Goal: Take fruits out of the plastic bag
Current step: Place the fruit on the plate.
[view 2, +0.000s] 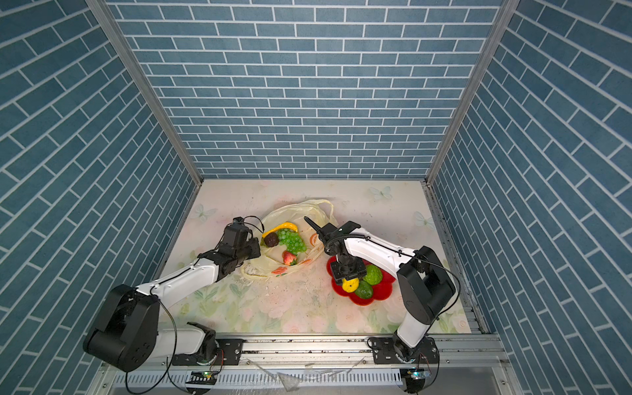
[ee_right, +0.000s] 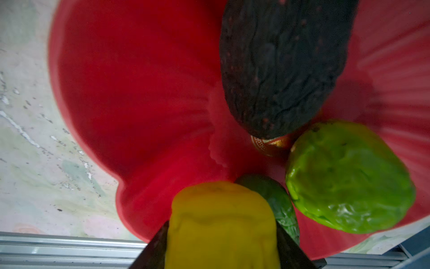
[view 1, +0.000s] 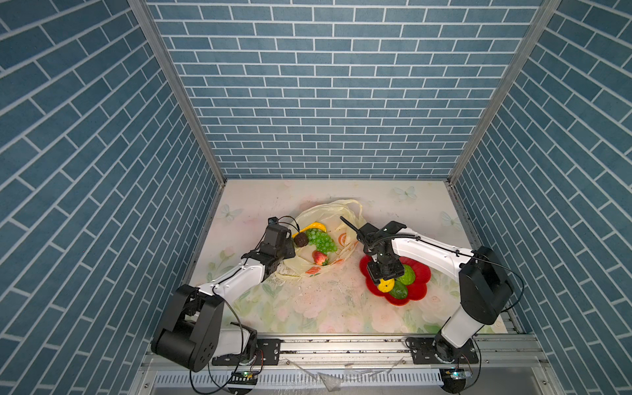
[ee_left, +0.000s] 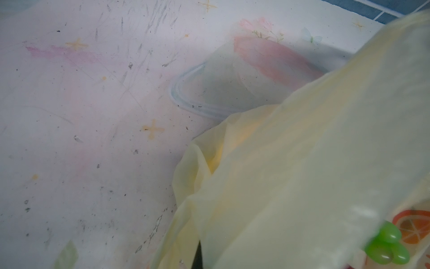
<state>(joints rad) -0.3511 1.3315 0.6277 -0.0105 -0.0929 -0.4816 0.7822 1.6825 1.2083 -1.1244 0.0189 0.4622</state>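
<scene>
The plastic bag [view 1: 297,265] lies crumpled and open on the flowered table [view 1: 325,307], towards the left arm's side. Inside its mouth I see a bunch of grapes [view 1: 319,239], a banana [view 1: 313,226] behind them, a strawberry [view 1: 319,257] nearer the front and a dark round fruit [view 1: 301,240] right by the left gripper [view 1: 290,249]. That gripper is clenched on the bag's edge, and its wrist view shows the pale film [ee_left: 302,163] pulled up in front of the lens.

To the right, apart from the bag, sits a red flower-shaped plate [view 1: 420,273]. The right gripper [view 1: 385,280] hangs over its front part with a lemon [ee_right: 221,221] between its fingers, which press against both sides. On the plate lie a bumpy green fruit [ee_right: 349,177], a green avocado [ee_right: 281,205] and a dark avocado [ee_right: 279,69].
</scene>
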